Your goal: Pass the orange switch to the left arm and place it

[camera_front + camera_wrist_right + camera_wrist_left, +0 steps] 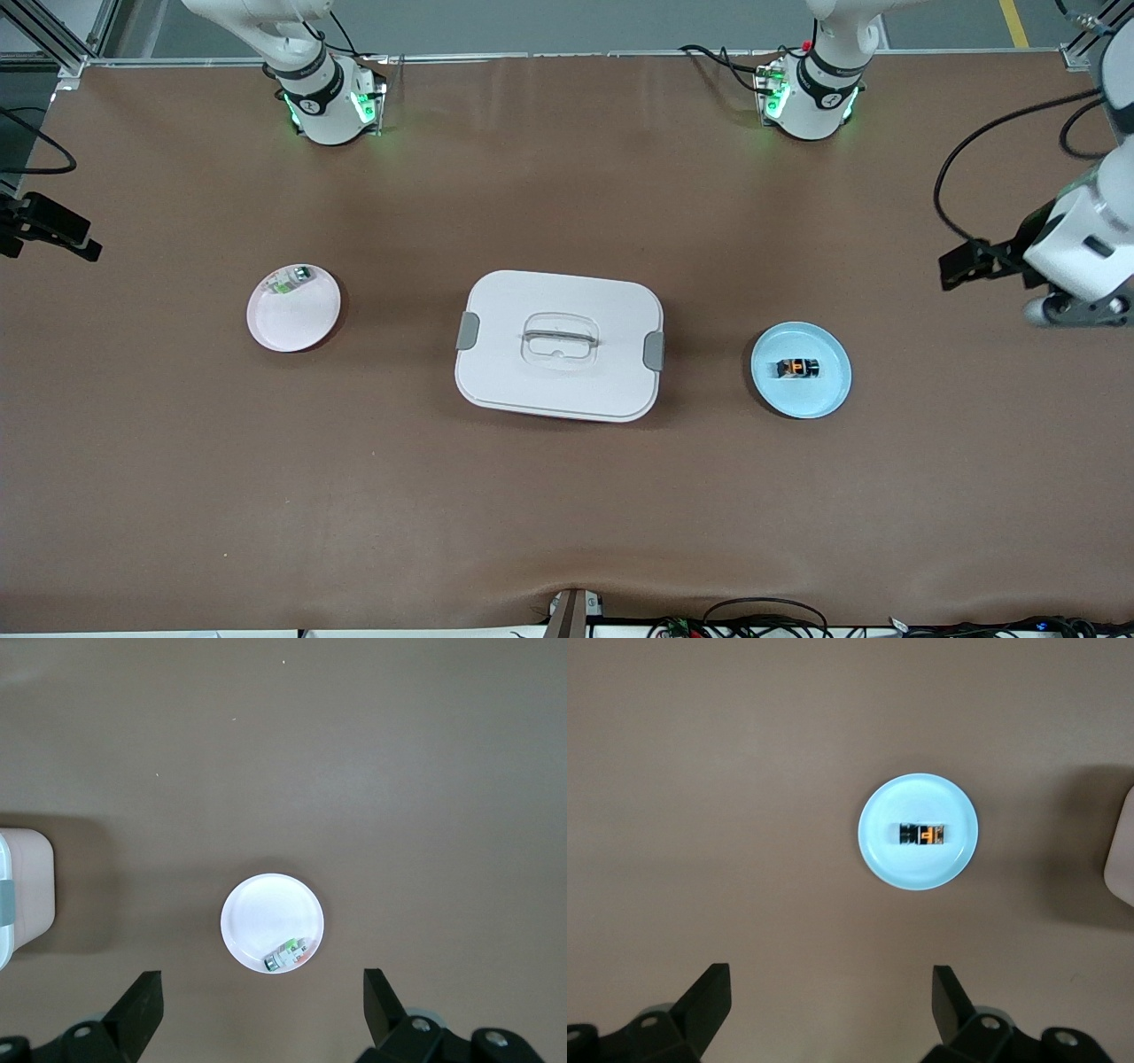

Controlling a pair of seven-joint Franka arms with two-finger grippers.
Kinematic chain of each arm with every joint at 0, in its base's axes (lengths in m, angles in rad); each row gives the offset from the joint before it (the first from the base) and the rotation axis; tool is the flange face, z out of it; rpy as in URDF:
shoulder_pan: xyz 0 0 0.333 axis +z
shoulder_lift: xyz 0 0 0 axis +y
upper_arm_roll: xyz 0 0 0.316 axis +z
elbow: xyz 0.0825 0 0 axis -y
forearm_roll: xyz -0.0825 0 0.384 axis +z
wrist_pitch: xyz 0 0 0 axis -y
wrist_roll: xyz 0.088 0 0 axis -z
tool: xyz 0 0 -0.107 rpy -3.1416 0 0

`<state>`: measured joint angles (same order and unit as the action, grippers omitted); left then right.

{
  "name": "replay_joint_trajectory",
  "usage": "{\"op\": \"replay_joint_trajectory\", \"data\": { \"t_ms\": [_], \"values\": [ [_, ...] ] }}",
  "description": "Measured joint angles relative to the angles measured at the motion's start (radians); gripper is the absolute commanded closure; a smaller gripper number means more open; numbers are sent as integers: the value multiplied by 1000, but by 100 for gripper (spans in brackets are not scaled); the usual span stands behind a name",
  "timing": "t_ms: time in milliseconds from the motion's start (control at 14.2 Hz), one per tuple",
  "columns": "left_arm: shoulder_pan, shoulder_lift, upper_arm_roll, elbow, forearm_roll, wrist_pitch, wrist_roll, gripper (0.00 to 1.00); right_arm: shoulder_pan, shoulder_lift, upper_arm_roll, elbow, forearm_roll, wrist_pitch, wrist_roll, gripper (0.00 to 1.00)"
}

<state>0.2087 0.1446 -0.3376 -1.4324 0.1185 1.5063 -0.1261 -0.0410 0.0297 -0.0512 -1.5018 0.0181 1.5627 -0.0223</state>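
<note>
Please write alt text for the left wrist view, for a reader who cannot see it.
An orange switch lies at the middle of a blue plate on the brown table. The left hand hangs open over bare table, and a white box edge shows.

The worktop point(567, 496) wears a matt brown covering, slightly rippled at its near edge. The box point(558, 292) looks like smooth white plastic with grey latches and a grey handle. Both plates, blue point(802, 399) and pink point(292, 323), have a smooth, faintly shiny finish. The arms point(1085, 239) are glossy white.
</note>
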Motion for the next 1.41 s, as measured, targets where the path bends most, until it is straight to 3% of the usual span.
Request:
{"op": "replay_joint_trajectory", "data": {
  "t_ms": [281,422,1406],
  "values": [
    [-142,-111,189,-84,-82,-10,0,0,0,0,1,0,0,0,-1,0],
    [-167,-142,230,-111,-88,-10,1,0,0,0,1,0,0,0,-1,0],
    [-169,-144,240,-123,-91,-6,49,0,0,1,2,0,0,0,-1,0]
  ]
}}
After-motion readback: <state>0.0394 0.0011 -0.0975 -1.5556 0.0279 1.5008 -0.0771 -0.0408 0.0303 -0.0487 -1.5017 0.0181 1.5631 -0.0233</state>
